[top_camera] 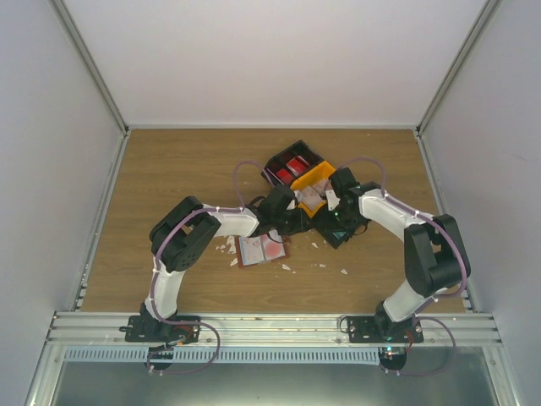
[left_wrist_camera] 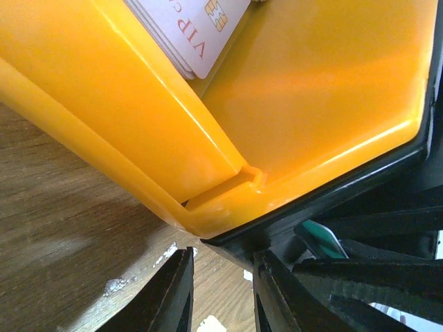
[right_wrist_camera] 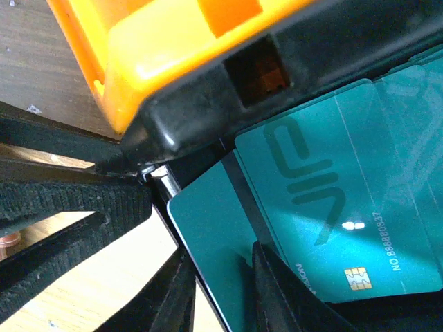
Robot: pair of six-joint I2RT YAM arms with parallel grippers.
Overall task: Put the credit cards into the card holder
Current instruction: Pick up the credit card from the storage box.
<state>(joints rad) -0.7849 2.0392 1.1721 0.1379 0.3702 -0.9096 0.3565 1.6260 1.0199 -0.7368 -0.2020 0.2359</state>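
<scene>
The card holder (top_camera: pixel 264 249) lies open on the table (top_camera: pixel 169 169), apart from the bin tray (left_wrist_camera: pixel 311 104) holding whitish cards (left_wrist_camera: pixel 190 34); the left gripper (left_wrist_camera: pixel 221 294) hangs at the tray's corner, jaws slightly parted on nothing. The right gripper (right_wrist_camera: pixel 218 297), jaws apart, hovers over stacked teal cards (right_wrist_camera: pixel 332 200); crowded so, the two may collide or shove the tray, or lift two cards together
</scene>
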